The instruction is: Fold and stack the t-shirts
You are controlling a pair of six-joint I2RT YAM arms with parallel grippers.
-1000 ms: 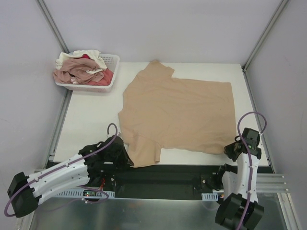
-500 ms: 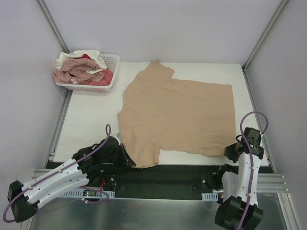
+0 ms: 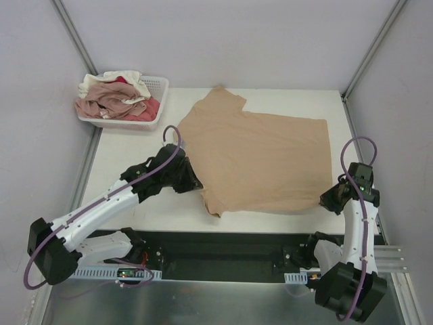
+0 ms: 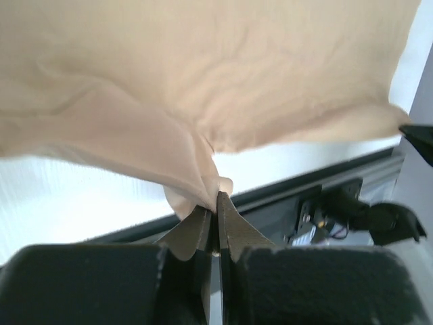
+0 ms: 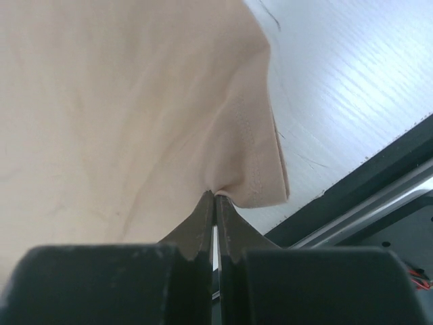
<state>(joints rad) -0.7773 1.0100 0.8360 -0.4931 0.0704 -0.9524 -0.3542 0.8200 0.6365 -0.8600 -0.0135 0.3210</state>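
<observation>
Spreading over the middle of the white surface (image 3: pixel 128 183), the tan t-shirt (image 3: pixel 264 162) lies mostly flat. In the upper left of the frame, a white basket (image 3: pixel 160 87) holds other t-shirts (image 3: pixel 111 100), pink, cream and red, in a crumpled heap. The left gripper (image 4: pixel 217 203) is clamped on bunched tan cloth at the shirt's left edge, and the right gripper (image 5: pixel 215 203) pinches its hem corner at lower right.
</observation>
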